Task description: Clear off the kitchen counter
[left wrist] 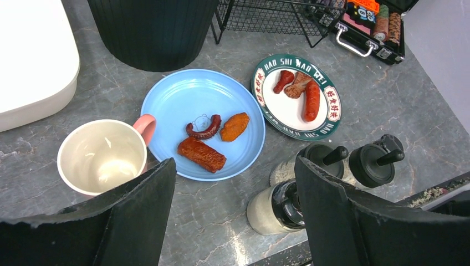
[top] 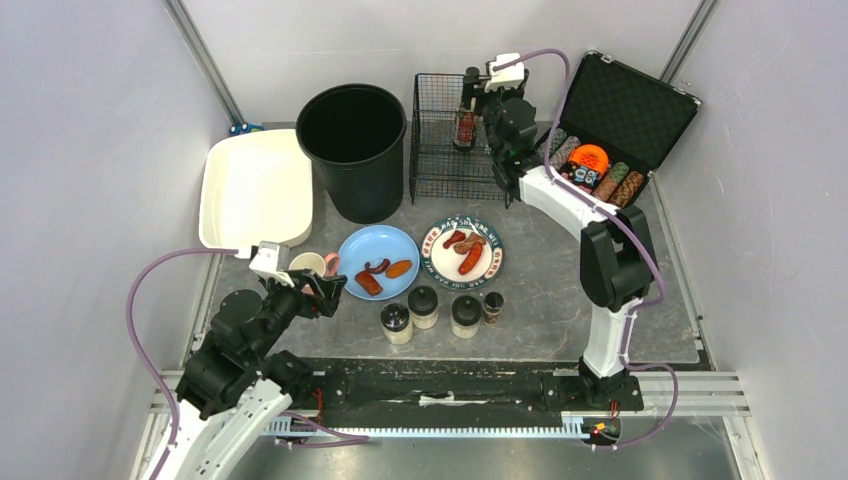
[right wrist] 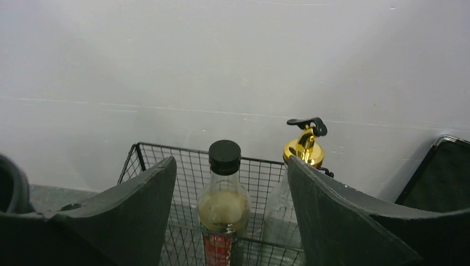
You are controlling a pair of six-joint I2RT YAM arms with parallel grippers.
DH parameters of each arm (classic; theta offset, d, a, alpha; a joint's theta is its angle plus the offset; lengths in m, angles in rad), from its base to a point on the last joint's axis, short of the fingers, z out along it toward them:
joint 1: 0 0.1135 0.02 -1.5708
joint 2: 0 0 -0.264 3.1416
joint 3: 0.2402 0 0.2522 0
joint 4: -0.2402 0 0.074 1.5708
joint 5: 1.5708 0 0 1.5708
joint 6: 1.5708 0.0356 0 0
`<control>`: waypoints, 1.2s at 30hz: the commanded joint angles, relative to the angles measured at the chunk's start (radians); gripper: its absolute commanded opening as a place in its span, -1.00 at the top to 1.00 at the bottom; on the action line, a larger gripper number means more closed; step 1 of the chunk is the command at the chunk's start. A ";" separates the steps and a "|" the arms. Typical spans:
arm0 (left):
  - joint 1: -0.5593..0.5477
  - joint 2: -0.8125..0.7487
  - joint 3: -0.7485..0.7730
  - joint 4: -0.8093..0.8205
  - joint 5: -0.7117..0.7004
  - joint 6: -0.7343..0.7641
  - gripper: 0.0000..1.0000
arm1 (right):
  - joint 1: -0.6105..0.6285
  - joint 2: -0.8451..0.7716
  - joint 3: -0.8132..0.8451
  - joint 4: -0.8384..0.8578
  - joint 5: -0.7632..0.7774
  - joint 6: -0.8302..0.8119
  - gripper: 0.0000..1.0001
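The kitchen counter [top: 560, 290] is dark grey mottled stone. On it lie a blue plate [top: 378, 260] with food pieces, a green-rimmed white plate [top: 461, 250] with sausages, a pink-handled mug [top: 308, 264] and several black-capped shaker jars [top: 424, 306]. My left gripper [top: 325, 290] is open and empty, high over the counter between the mug [left wrist: 102, 155] and a jar [left wrist: 274, 208]. My right gripper [top: 480, 80] is open at the wire basket [top: 450, 140]. A black-capped sauce bottle [right wrist: 224, 205] stands in the basket in line with its gap, with its fingers apart and clear of it.
A black bucket [top: 353, 150] stands at the back, with a white tub [top: 256, 190] to its left. An open black case [top: 610, 140] of poker chips lies at the back right. A clear bottle with a gold pump [right wrist: 305, 149] stands in the basket. A black rail frame [top: 450, 385] runs along the near edge.
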State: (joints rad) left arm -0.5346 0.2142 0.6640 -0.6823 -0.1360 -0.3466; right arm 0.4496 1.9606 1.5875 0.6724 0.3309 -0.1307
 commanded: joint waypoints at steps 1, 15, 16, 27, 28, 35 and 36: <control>-0.002 -0.008 -0.010 0.023 0.013 0.047 -0.69 | 0.007 -0.136 -0.103 0.024 -0.098 -0.001 -0.52; -0.002 0.013 -0.009 0.026 0.026 0.047 -0.65 | 0.014 -0.521 -0.419 -0.321 -0.256 -0.026 -0.57; -0.002 0.016 -0.009 0.026 0.030 0.047 -0.65 | 0.013 -0.559 -0.460 -0.325 -0.268 -0.026 -0.58; -0.004 0.023 -0.012 0.030 0.042 0.044 -0.68 | 0.040 -0.871 -0.707 -0.459 -0.328 0.052 -0.76; -0.004 0.023 -0.011 0.030 0.042 0.044 -0.68 | 0.040 -0.903 -0.737 -0.458 -0.323 0.078 -0.82; -0.007 0.014 -0.011 0.030 0.043 0.045 -0.68 | 0.040 -0.966 -0.741 -0.682 -0.176 0.297 -0.96; -0.008 0.014 -0.012 0.031 0.043 0.044 -0.68 | 0.040 -0.966 -0.741 -0.721 -0.180 0.345 -0.96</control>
State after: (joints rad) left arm -0.5358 0.2302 0.6586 -0.6807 -0.1020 -0.3420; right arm 0.4889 1.0012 0.8207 0.1184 0.0944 0.0540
